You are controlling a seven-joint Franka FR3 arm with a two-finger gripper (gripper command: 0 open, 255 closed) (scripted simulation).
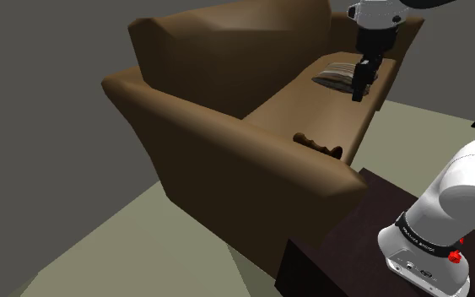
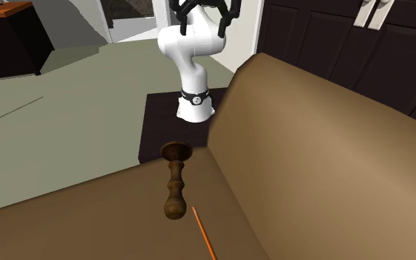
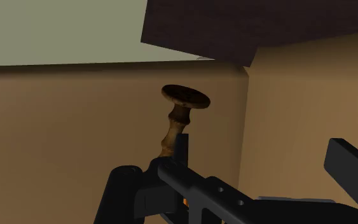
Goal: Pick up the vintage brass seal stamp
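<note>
The seal stamp [image 2: 174, 181] lies on its side on the sofa [image 1: 227, 42] seat, its flat base close to the armrest [image 1: 252, 160]. I judge I'm in the approach: the hand [image 1: 361, 91] hangs above the sofa's other end, fingers apart, holding nothing. Next I must bring it over the turned stem and lower it, jaws straddling.

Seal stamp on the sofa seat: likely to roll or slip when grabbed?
Lying on its side on the sofa seat, the seal stamp would probably roll if nudged, curving round its wide disc end. Its turned, waisted stem looks rigid and should grip well. The seat may let it tilt.
</note>
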